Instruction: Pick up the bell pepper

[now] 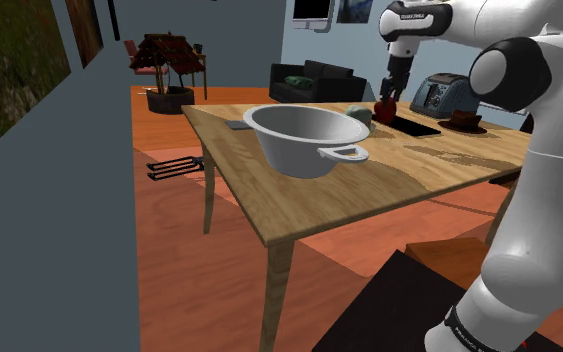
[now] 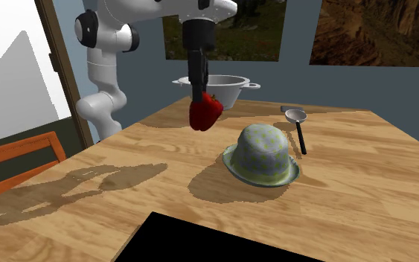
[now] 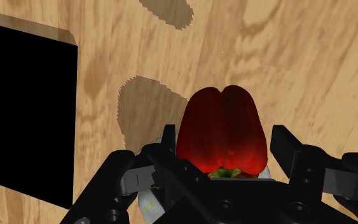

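Observation:
A glossy red bell pepper [image 2: 205, 113] hangs above the wooden table [image 2: 364, 186], clear of its surface. My black gripper [image 2: 198, 91] is shut on its top from above. In the wrist view the pepper [image 3: 222, 130] sits clasped between the fingers [image 3: 287, 149], with its green stem end against the gripper [image 3: 225, 153] and its shadow on the wood below. In the shoulder view the pepper [image 1: 386, 108] is under the gripper [image 1: 391, 93], over the table's far side.
A white two-handled colander [image 1: 304, 135] stands on the table [image 1: 369, 185]. A pale dotted hat [image 2: 263, 155] and a grey ladle [image 2: 298, 123] lie near the pepper. A flat black slab [image 2: 222, 242] lies by the table edge. A brown hat [image 1: 462, 123] and a toaster [image 1: 439, 93] sit farther back.

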Robot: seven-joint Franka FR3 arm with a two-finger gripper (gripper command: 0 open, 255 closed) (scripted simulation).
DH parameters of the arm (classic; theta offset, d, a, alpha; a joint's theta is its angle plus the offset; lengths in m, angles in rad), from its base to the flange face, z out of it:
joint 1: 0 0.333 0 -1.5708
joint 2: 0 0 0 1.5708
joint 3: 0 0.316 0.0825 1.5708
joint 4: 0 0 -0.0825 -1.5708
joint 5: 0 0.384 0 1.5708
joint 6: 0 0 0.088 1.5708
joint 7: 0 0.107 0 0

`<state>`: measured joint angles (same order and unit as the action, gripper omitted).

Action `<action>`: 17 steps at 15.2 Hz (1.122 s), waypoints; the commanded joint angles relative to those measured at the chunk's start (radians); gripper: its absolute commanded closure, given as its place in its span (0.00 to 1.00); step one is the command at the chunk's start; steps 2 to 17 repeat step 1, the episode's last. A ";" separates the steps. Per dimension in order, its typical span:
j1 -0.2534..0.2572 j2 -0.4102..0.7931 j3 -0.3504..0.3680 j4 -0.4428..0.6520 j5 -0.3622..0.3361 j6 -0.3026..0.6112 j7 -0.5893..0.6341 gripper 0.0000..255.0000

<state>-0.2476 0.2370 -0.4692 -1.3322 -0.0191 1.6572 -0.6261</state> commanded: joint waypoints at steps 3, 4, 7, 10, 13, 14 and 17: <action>-0.002 0.002 -0.001 0.013 0.002 -0.010 -0.003 1.00; -0.002 0.002 -0.001 0.013 0.002 -0.010 -0.003 1.00; -0.002 0.002 -0.001 0.013 0.002 -0.010 -0.003 1.00; -0.002 0.002 -0.001 0.013 0.002 -0.010 -0.003 1.00; -0.002 0.002 -0.001 0.013 0.002 -0.010 -0.003 1.00; -0.002 0.002 -0.001 0.013 0.002 -0.010 -0.003 1.00; -0.002 0.002 -0.001 0.013 0.002 -0.010 -0.003 1.00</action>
